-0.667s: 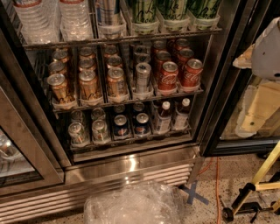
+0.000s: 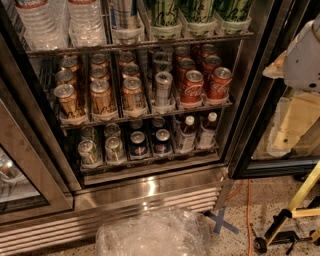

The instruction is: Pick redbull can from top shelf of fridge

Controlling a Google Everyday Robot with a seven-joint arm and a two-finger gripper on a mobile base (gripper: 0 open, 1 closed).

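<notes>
The fridge (image 2: 150, 187) stands open in front of me, with a stainless-steel base and grille. The top shelf (image 2: 140, 45) is a dark wire rack across the upper part of the view. On it stands the redbull can (image 2: 125, 15), tall and slim with silver and blue panels; its top is cut off by the frame. It sits between water bottles (image 2: 65, 20) on its left and green-and-white cans (image 2: 200, 12) on its right. A white part of my arm (image 2: 302, 60) shows at the right edge, outside the fridge. The gripper itself is partly in view there.
The middle shelf holds gold cans (image 2: 100, 95), a silver can (image 2: 162, 87) and red Coca-Cola cans (image 2: 202, 82). The bottom shelf holds cans and small bottles (image 2: 145, 142). A clear plastic bag (image 2: 150, 232) lies on the floor. A yellow stand (image 2: 295, 210) is at the right. The dark door frame (image 2: 255, 110) borders the opening.
</notes>
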